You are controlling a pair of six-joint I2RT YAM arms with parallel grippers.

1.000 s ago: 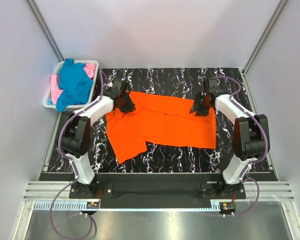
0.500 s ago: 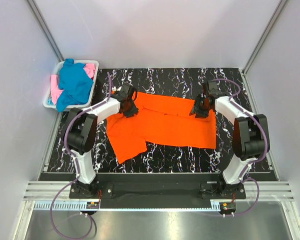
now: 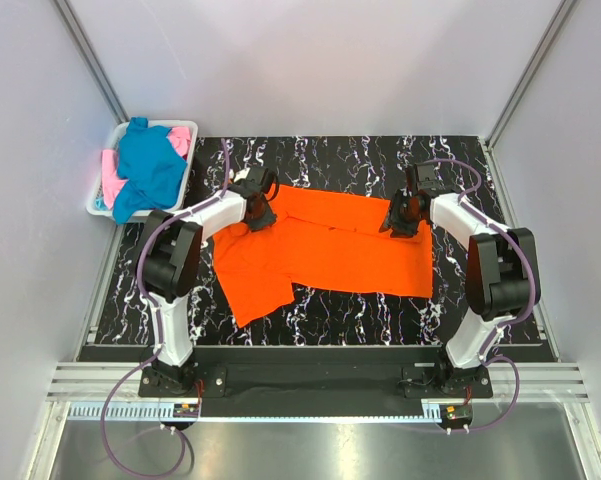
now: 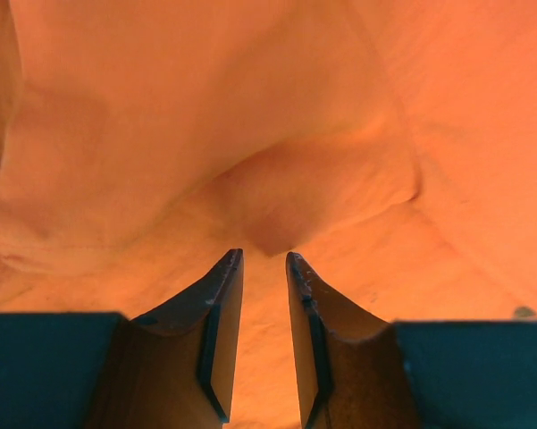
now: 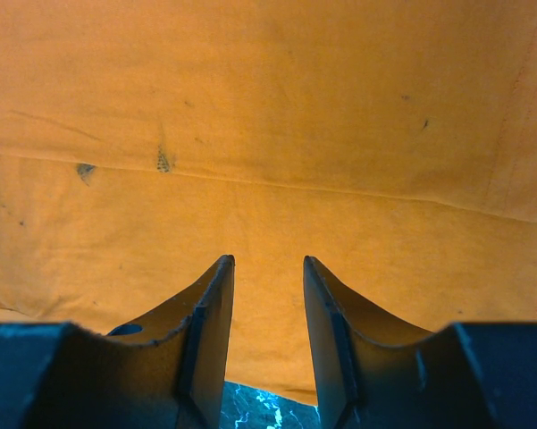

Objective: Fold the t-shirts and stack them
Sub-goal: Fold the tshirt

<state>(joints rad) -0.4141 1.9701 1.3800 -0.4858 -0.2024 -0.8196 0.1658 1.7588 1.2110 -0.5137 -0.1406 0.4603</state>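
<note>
The bright orange t-shirt (image 3: 330, 250) lies spread and partly folded on the black marble table (image 3: 330, 160). My left gripper (image 3: 261, 210) is at the shirt's far left corner. In the left wrist view the left gripper (image 4: 262, 255) has its fingers nearly together, and the orange cloth (image 4: 250, 134) puckers at their tips. My right gripper (image 3: 398, 218) hovers over the shirt near its far right corner. In the right wrist view the right gripper (image 5: 268, 259) is a little open over flat orange cloth (image 5: 268, 107), with the hem and marble between its fingers. The teal-blue t-shirt (image 3: 148, 170) and the pink t-shirt (image 3: 110, 186) lie in the basket.
The white plastic basket (image 3: 97, 205) stands off the table's far left corner. Grey walls with metal posts close in the back and both sides. Bare marble shows behind the shirt and along the near edge.
My left gripper has come down toward the cloth at the shirt's far left corner. The right gripper and the shirt have hardly moved.
</note>
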